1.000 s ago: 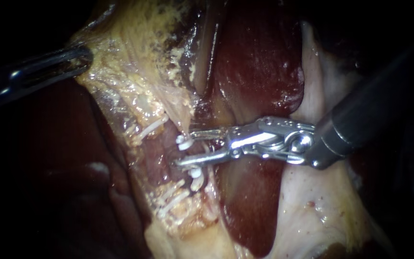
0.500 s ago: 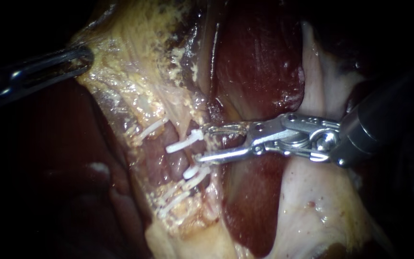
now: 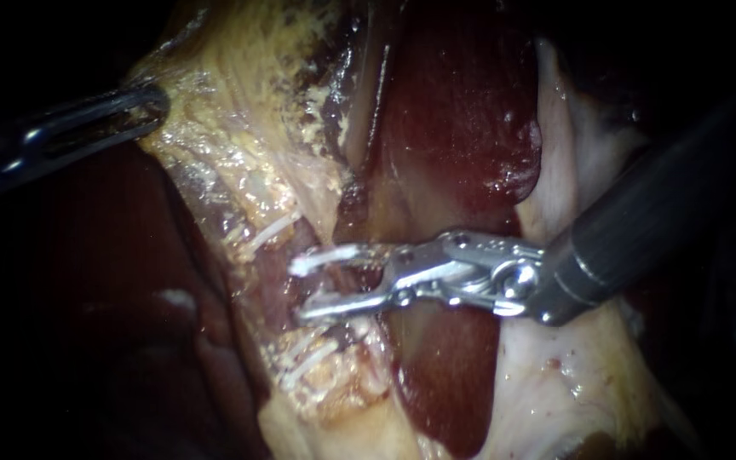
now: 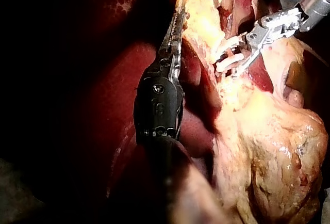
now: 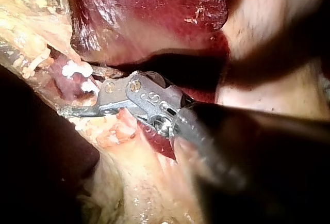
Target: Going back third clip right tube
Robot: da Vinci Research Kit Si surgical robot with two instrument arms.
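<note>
My right instrument (image 3: 300, 290) had its jaws open, with a clear gap between them. It reached in across the dark red liver (image 3: 462, 128), and a pink tube (image 3: 327, 285) lay in the gap. A white clip (image 3: 325, 255) ran along the upper jaw; whether it sat in the jaw or already on the tube was hard to tell. There were two instruments and at least four white clips. Besides that one, a higher clip (image 3: 270, 230) lay on the tissue to the left, and two lower clips (image 3: 310, 358) sat close together below the jaws. My left instrument (image 3: 151, 104), well apart from the right, had its jaws closed on the edge of the yellow tissue (image 3: 240, 102).
</note>
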